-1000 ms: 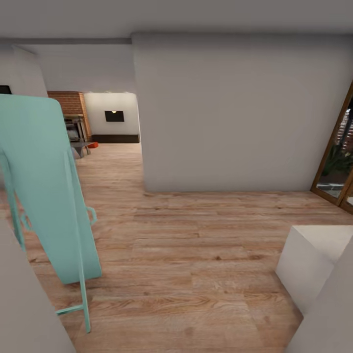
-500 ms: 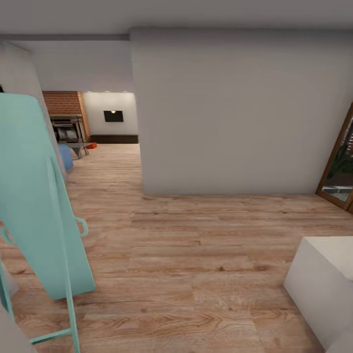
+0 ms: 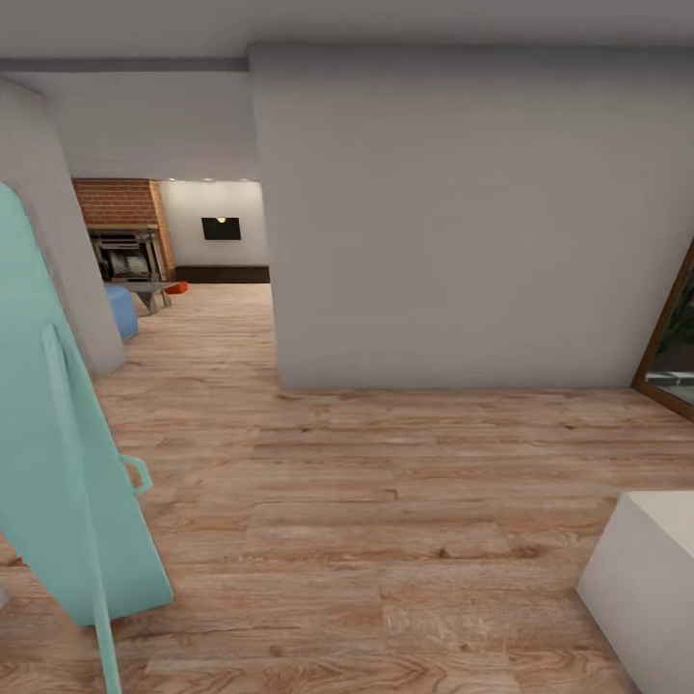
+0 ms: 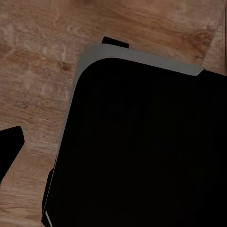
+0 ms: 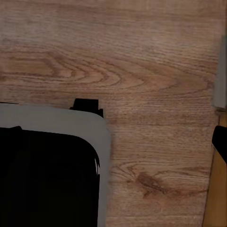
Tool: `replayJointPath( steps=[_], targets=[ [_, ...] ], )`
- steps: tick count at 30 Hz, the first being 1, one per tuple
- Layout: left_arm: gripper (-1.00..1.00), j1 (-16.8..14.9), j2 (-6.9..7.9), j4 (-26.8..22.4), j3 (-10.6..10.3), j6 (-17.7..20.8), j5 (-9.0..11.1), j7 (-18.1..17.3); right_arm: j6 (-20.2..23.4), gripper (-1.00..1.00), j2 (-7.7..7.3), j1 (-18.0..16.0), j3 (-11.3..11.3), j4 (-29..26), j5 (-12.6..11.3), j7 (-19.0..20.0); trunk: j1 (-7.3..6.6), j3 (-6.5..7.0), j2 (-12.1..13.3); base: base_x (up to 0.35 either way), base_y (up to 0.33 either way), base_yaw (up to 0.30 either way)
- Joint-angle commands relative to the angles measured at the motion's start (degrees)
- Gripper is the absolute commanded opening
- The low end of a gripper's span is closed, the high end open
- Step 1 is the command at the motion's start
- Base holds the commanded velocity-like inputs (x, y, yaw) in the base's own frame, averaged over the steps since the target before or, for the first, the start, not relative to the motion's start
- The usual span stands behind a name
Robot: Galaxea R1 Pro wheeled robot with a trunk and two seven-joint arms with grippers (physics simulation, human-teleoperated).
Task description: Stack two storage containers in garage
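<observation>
Head camera high, both wrist cameras aimed down

The head view looks forward and down across the wood plank floor [image 3: 386, 501] toward the grey wall [image 3: 463, 222]; both wrist views face that floor closely over the robot's dark base [image 4: 142, 151].

Far down the hall, the living room [image 3: 193, 251] opens up: brick fireplace [image 3: 120, 226], and one small orange-red storage container [image 3: 176, 287] sits on its wood floor.

A home interior is shown: light wood plank floor [image 3: 386, 501], plain white walls [image 3: 463, 222], a brick fireplace [image 3: 120, 217] and a wood-framed glass door [image 3: 670, 352].
</observation>
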Motion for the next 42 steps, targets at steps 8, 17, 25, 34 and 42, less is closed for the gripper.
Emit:
replayJointPath(
  steps=[8,17,25,34,42],
  targets=[
    [1.00,0.00,-0.01,-0.02,0.14,0.13,0.09,0.01,-0.33,1.00,0.00,-0.07,0.41,0.15,-0.39,0.14,0.03,-0.05,-0.02,0.326,0.000,0.000],
    [1.00,0.00,0.01,-0.02,0.12,0.50,0.09,0.01,-0.33,1.00,-0.02,-0.07,0.41,0.17,-0.39,0.15,0.03,-0.05,-0.02,0.326,0.000,0.000],
    [1.00,-0.01,-0.01,0.05,0.19,0.30,0.09,0.01,-0.33,1.00,0.00,-0.07,0.41,0.17,-0.39,0.14,0.03,-0.05,-0.02,0.326,0.000,0.000],
    [1.00,0.00,-0.02,0.07,0.25,-0.01,0.02,0.01,-0.35,1.00,0.00,-0.07,0.41,0.17,-0.43,0.18,0.03,-0.05,-0.02,0.326,0.000,0.000],
    [1.00,0.00,0.28,-0.18,0.15,-0.13,0.07,-0.05,-0.50,1.00,0.22,-0.02,0.34,0.15,-0.73,0.22,0.03,-0.05,-0.02,0.122,0.000,0.000]
  ],
)
